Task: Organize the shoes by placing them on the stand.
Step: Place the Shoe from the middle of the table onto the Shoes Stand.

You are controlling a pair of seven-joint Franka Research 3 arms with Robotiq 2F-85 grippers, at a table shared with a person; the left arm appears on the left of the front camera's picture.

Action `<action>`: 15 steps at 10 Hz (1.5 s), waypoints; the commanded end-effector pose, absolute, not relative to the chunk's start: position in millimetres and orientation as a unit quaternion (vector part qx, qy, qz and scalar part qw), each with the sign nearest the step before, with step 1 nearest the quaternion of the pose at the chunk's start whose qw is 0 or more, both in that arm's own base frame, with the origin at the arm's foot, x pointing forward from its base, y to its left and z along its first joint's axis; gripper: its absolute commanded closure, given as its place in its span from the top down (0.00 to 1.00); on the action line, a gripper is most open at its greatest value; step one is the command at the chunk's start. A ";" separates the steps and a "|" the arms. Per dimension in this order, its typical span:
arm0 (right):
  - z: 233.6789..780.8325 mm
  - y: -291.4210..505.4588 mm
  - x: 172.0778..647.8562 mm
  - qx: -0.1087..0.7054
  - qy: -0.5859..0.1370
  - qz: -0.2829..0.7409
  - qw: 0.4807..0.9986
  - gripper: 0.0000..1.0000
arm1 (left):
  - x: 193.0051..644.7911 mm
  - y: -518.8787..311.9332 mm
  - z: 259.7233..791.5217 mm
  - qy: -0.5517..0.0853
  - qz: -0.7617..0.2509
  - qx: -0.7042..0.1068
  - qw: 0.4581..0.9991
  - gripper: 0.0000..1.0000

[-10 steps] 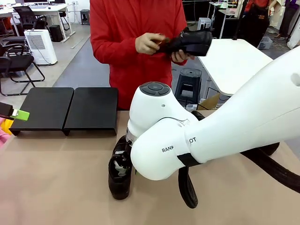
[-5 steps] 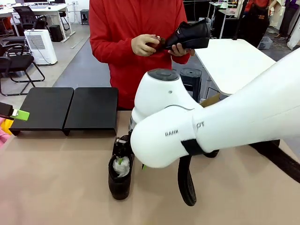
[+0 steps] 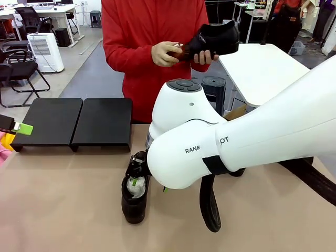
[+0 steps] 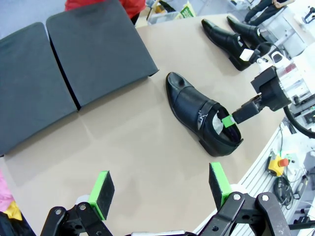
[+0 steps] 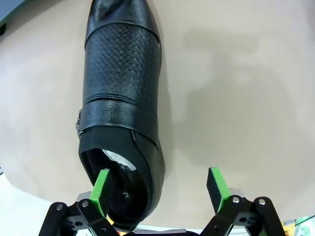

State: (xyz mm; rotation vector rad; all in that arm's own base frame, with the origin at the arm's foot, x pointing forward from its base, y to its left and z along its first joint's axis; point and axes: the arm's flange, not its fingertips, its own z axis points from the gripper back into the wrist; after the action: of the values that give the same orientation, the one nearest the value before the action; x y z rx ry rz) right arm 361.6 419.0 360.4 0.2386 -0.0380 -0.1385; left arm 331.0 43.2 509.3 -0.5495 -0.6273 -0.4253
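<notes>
Right gripper (image 5: 158,186), jaws wide apart and holding nothing, straddles the heel wall of a black shoe (image 5: 120,98) on the table (image 3: 63,199), one green pad (image 5: 101,184) at the opening. The shoe's long axis runs near to far, toe toward the bare stand (image 3: 79,121) at far left. The left gripper (image 4: 160,189), likewise open, hangs well apart at left, so the right arm (image 3: 252,131) is nearer; its lettering (image 3: 193,150) reads "RANK" and "OT".

You're looking across a tan table (image 3: 63,210) into an open office. A grey floor (image 3: 94,73) is running back, and a white boxy appliance (image 3: 45,51) is standing on it at left near black chairs (image 3: 18,71). A white table (image 3: 262,68) is sitting at right, with a black stool (image 3: 212,92) beside it.
</notes>
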 end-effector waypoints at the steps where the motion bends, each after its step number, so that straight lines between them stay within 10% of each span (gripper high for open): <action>1: 362.5 423.6 363.6 0.119 -0.034 -0.068 0.990 1.00 | 332.5 44.1 509.1 -0.306 -0.210 -0.273 0.888 1.00; 15: 402.7 250.6 328.4 0.072 -0.030 -0.194 0.978 1.00 | 301.7 -142.5 508.9 -0.177 -0.184 -0.278 0.926 1.00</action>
State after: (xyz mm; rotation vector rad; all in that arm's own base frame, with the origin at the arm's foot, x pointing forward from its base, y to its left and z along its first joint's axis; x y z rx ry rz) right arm 325.6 228.5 395.9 0.1120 -0.0444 -0.4428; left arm 293.0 -163.7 502.2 -0.5295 -0.3186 -0.3582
